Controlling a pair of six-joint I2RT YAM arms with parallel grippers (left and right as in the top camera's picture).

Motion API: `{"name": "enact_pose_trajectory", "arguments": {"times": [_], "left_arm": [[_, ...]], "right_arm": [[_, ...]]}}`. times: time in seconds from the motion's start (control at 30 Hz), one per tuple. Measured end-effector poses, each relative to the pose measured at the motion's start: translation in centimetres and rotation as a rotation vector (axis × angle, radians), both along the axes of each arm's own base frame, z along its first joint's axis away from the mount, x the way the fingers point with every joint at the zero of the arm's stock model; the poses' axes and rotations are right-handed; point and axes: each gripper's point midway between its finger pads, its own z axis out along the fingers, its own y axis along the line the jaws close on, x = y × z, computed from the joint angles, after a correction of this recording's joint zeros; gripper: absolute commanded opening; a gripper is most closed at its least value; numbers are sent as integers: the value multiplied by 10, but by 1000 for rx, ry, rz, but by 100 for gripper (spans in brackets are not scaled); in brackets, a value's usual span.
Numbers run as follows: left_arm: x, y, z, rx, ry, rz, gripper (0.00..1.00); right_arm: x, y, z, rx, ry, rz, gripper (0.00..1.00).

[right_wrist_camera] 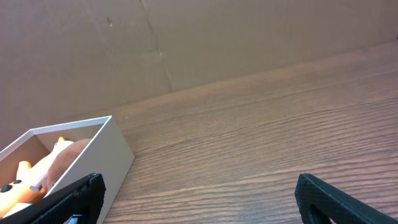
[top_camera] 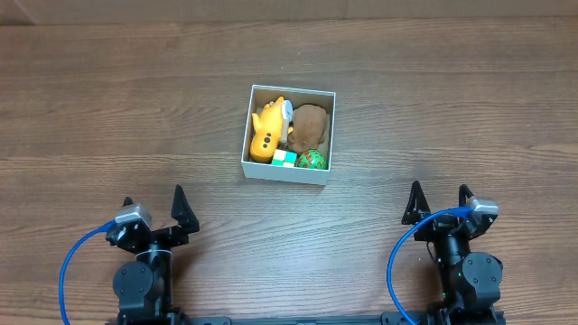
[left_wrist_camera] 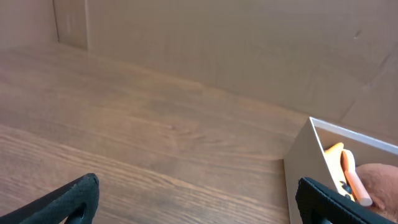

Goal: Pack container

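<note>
Left gripper [top_camera: 153, 199]: near the table's near edge, toward the left corner; fingers spread wide apart, nothing between them.
Right gripper [top_camera: 440, 191]: near the near edge, toward the right corner; fingers likewise apart and empty.
Container [top_camera: 282, 171]: about the middle of the table [top_camera: 108, 90], well apart from every edge and from both grippers; upright, top uncovered.
Contents: yellow toy [top_camera: 267, 132] along the left wall, brown plush [top_camera: 311, 121] beside it at the far right, green ball [top_camera: 313, 161] in the near right corner, white-and-green cube [top_camera: 285, 158] just left of the ball against the near wall.
Fit: all four inside the walls, packed close, little brown floor showing.
Outside the container: no loose toy seen in the overhead or either wrist view.
Done, as judged: filling looks complete, with every visible toy already in.
Left, as judged: little or nothing; no lid or flap visible to close, so probably only pulling back or ending.
Uncertain: whether any toy pokes above the rim, not clear from above.
</note>
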Motion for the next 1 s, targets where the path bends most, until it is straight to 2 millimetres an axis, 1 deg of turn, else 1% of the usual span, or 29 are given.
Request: {"name": "enact_pose_trajectory", "arguments": {"times": [0.47,0.7,1.0], "left_arm": [[0,0,1,306,36,-29,100],[0,0,1,355,43,-34,100],[0,0,1,360,44,-35,100]], "right_arm": [[0,0,0,1,0,0,100],[0,0,0,0,0,0,100],[0,0,0,0,0,0,100]]}}
